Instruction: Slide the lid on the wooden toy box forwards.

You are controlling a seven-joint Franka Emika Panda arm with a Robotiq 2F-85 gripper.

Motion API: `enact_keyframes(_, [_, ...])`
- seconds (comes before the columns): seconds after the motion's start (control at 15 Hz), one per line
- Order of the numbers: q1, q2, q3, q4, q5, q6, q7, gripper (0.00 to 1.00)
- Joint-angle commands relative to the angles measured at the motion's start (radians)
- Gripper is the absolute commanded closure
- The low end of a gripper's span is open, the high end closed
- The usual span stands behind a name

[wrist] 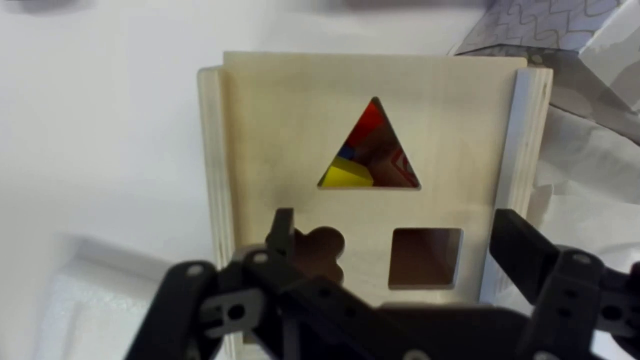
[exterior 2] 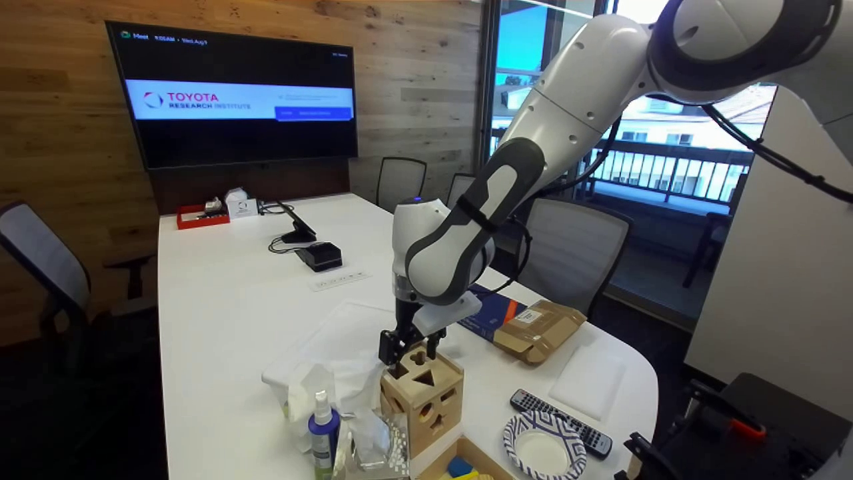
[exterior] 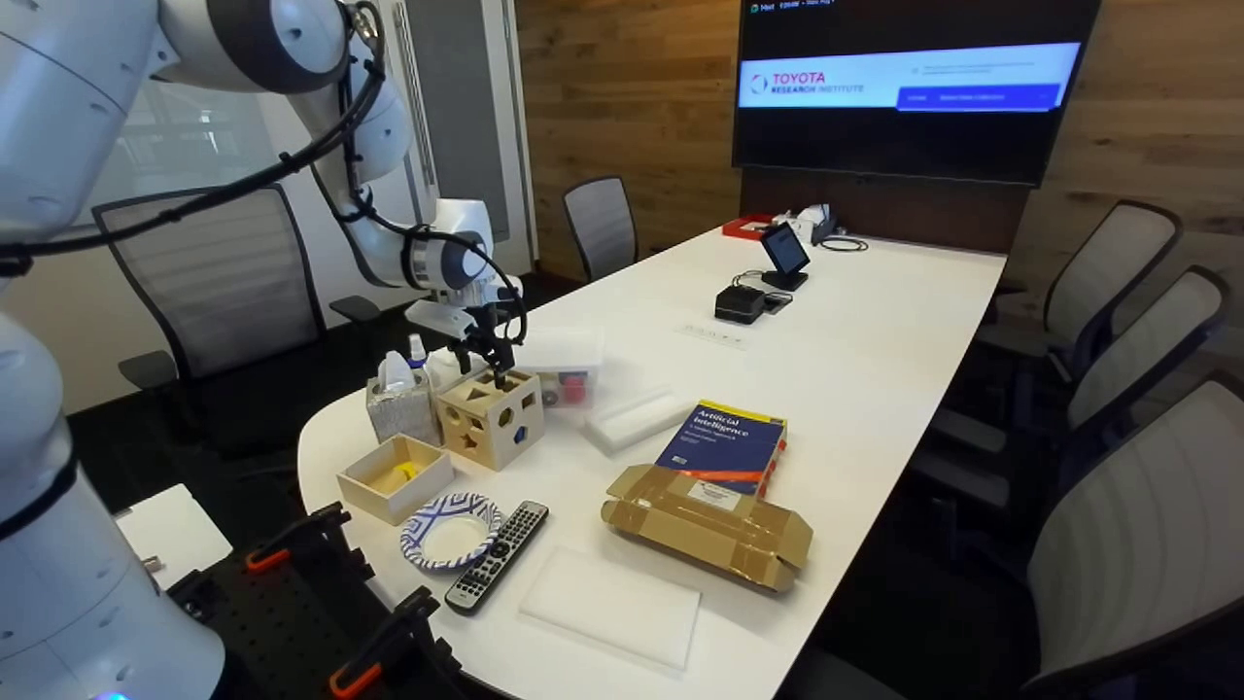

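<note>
The wooden toy box point(exterior: 486, 435) stands upright on the white table, and also shows in an exterior view point(exterior 2: 434, 427). Its lid point(wrist: 285, 135) is a flat pale panel with triangle, clover and square holes. In the wrist view it lies between two side rails, its upper edge sticking slightly past the rail ends. Red, yellow and blue pieces show through the triangle. My gripper point(wrist: 395, 220) is open above the lid, also in both exterior views point(exterior: 483, 367) point(exterior 2: 412, 353). One finger overlaps the clover hole, the other the right rail. Whether either touches the wood I cannot tell.
A tissue box point(exterior: 401, 410) and spray bottle point(exterior 2: 323, 427) stand close beside the box. A shallow tray point(exterior: 362, 496), paper plate point(exterior: 413, 549) and remote point(exterior: 501, 554) lie near it. A plastic bin point(exterior: 593, 350), white foam block point(exterior: 637, 418), blue book point(exterior: 724, 442) and brown box point(exterior: 700, 525) are around.
</note>
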Motion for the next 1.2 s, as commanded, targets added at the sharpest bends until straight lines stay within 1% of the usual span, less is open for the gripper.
enact_keyframes(0.0, [0.032,0.041,-0.029,0.050,0.034,0.007,-0.012,0.00])
enact_keyframes(0.2, [0.052,0.051,-0.056,0.073,0.027,0.012,0.006,0.00])
enact_keyframes(0.4, [0.055,0.065,-0.060,0.097,0.032,-0.001,-0.005,0.00])
enact_keyframes(0.73, [0.048,0.102,-0.044,0.128,0.055,-0.012,-0.020,0.00])
enact_keyframes(1.13, [0.031,0.095,-0.022,0.118,0.094,-0.037,-0.038,0.00])
